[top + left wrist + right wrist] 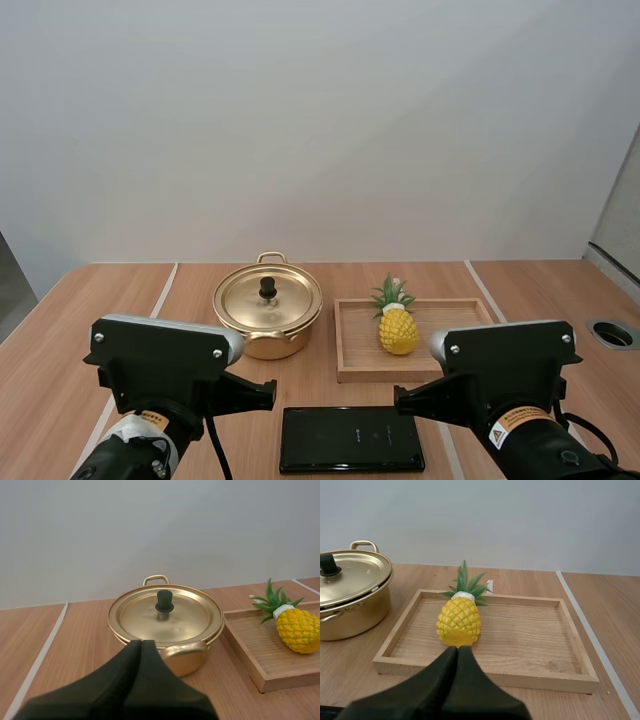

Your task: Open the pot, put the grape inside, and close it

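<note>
Hanging clenched on nothing, the left claw (141,647) has the pot (355,620) just ahead, its lid (145,617) on. The right claw (457,652), also clenched and empty, faces a pineapple (459,621), not a grape, on the tray (530,630). A grip off-centre on the small knob (164,601) could let the lid slip, and the pineapple might roll.

- Right arm (520,420): a small sticker (507,429) with a warning triangle; its print is too small to read.
- Left arm (150,400): a similar label (150,418), unreadable.
- Black flat device (320,445) on the near worktop: faint central marking (357,433), illegible.
</note>
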`<state>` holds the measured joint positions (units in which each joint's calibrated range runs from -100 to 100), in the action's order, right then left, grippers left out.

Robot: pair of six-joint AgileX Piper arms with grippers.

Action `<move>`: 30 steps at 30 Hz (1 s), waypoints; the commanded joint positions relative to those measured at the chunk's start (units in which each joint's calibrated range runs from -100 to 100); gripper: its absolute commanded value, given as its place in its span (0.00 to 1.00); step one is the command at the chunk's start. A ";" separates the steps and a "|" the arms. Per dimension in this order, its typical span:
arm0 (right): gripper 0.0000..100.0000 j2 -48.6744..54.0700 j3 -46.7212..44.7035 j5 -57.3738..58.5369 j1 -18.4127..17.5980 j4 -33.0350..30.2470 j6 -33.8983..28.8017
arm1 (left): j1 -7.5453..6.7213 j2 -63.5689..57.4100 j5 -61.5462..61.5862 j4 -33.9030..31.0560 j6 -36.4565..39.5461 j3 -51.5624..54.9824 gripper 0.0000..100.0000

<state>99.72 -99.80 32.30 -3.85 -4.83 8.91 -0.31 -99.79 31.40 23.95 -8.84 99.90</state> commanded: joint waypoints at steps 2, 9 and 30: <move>0.00 0.28 -0.20 -0.91 0.26 -0.11 0.04 | -0.06 -0.21 1.02 0.18 2.10 0.10 0.00; 0.00 0.28 -0.20 -0.91 0.26 -0.11 0.04 | -0.06 -0.21 1.21 -0.14 3.73 0.10 0.00; 0.00 0.28 -0.20 -0.91 0.26 -0.11 0.04 | -0.06 -0.21 0.27 -2.34 3.56 0.10 0.00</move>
<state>99.72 -99.80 32.30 -3.85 -4.91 8.91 -0.31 -99.79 31.92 22.22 -5.89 99.90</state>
